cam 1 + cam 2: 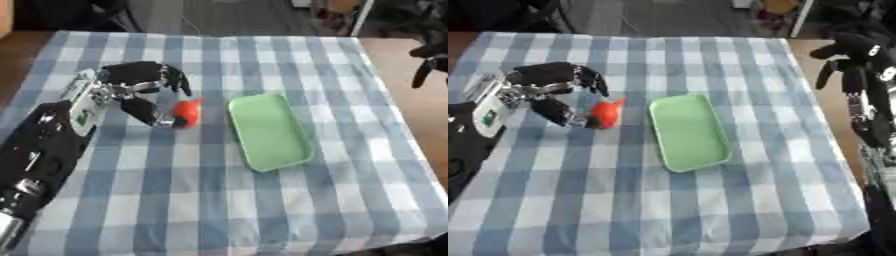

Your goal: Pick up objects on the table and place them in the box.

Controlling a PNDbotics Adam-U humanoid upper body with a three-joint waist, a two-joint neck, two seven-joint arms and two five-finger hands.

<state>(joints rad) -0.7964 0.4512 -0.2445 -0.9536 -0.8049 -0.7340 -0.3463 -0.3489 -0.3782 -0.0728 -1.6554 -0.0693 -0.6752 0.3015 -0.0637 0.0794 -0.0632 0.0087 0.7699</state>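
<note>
A small red-orange object (186, 111) lies on the checked tablecloth just left of a shallow light-green tray (268, 131). My left hand (140, 90) hangs over the cloth beside the red object, fingers arched above it and thumb low at its left side, touching or nearly touching it. The fingers are spread and do not close round it. My right hand (852, 57) hovers off the cloth's right edge, fingers drooping loosely and holding nothing. The tray holds nothing.
The blue-and-white checked cloth (219, 200) covers the table. Brown table top (429, 105) shows past the right edge. Dark furniture and chair legs stand beyond the far edge.
</note>
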